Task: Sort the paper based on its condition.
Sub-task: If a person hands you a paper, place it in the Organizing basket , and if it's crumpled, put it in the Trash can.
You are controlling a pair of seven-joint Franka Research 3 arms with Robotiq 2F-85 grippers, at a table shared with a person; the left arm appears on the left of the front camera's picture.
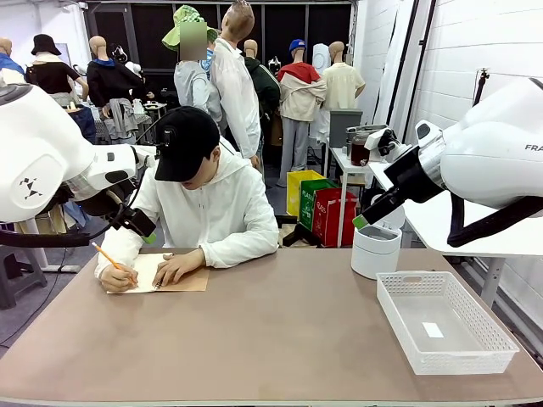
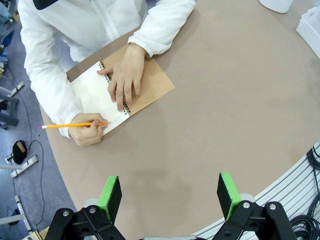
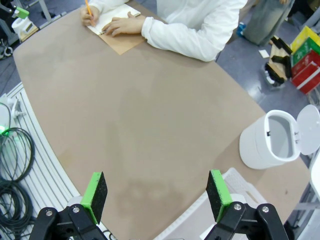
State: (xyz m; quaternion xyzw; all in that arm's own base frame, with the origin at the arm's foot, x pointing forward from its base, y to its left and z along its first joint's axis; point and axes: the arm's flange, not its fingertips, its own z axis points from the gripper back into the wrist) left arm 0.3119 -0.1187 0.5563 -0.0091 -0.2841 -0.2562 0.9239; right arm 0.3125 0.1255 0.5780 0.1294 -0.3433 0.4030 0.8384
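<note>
Loose paper is in the basket. Across the table a person writes with an orange pencil [image 1: 107, 255] [image 2: 70, 125] on the open page of a spiral notebook with a brown card cover [image 1: 188, 281] [image 2: 152, 86] [image 3: 121, 44]; their other hand rests flat on it. My left gripper [image 2: 170, 197] hangs open high over the bare tabletop on my side of the notebook, holding nothing. Above the table's right part, my right gripper [image 3: 157, 192] also stands open and empty, near the basket and bin.
A white mesh basket [image 1: 399, 297] holding a small white scrap [image 1: 433, 330] sits at the table's right front. Behind it stands a white bin [image 1: 376, 248] [image 3: 260, 145] with its lid flipped up. The brown tabletop [image 1: 271, 331] is bare in the middle.
</note>
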